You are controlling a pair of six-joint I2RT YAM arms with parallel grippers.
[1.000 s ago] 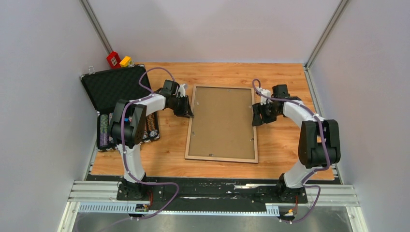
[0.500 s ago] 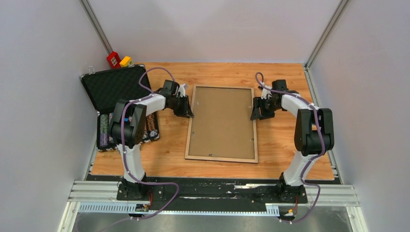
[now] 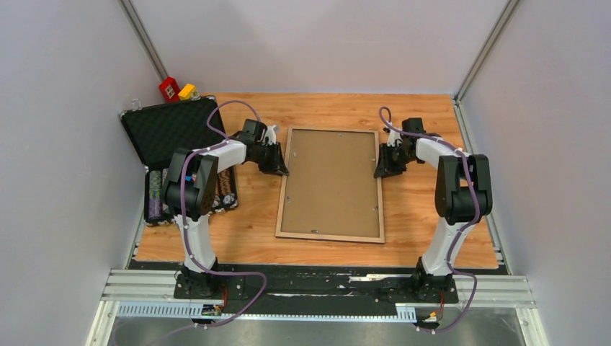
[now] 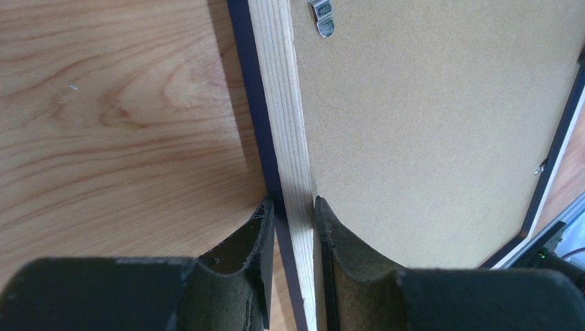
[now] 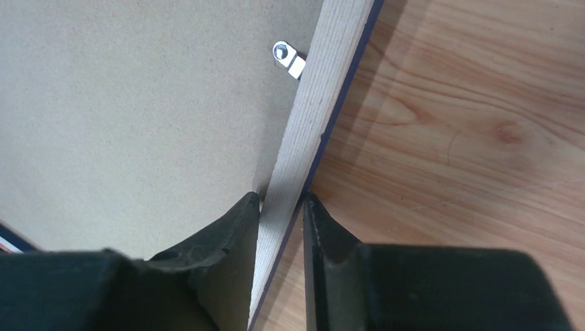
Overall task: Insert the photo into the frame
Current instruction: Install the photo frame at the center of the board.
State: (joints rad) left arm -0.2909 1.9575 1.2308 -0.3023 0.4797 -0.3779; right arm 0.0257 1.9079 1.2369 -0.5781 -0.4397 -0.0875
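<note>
The table is carrying everything, and the frame is lying flat on it, tan back facing up, between the 2 arms. If the 2 sides are raised unevenly, this wide, thin frame is risking a twist, with a corner dragging on the wood or the pane working loose underneath.

The backing panel is sitting inside the frame and covering its whole opening. The photo is not showing in any view, and I cannot tell where it is. Any lift or flip is therefore gambling on the panel staying put, since a loose panel would be dropping out along with whatever is beneath it.

The left gripper is pinching the frame's left rail, 1 finger against the navy outer edge and 1 on the panel side. The right gripper is pinching the right rail the same way, jaws narrow around the wood. Both holds are catching only a thin strip at the fingertips, so a rail could be slipping free under the frame's weight.

The left clip and the right clip are sitting beside the rails, and I cannot tell whether they are locking the panel in
</note>
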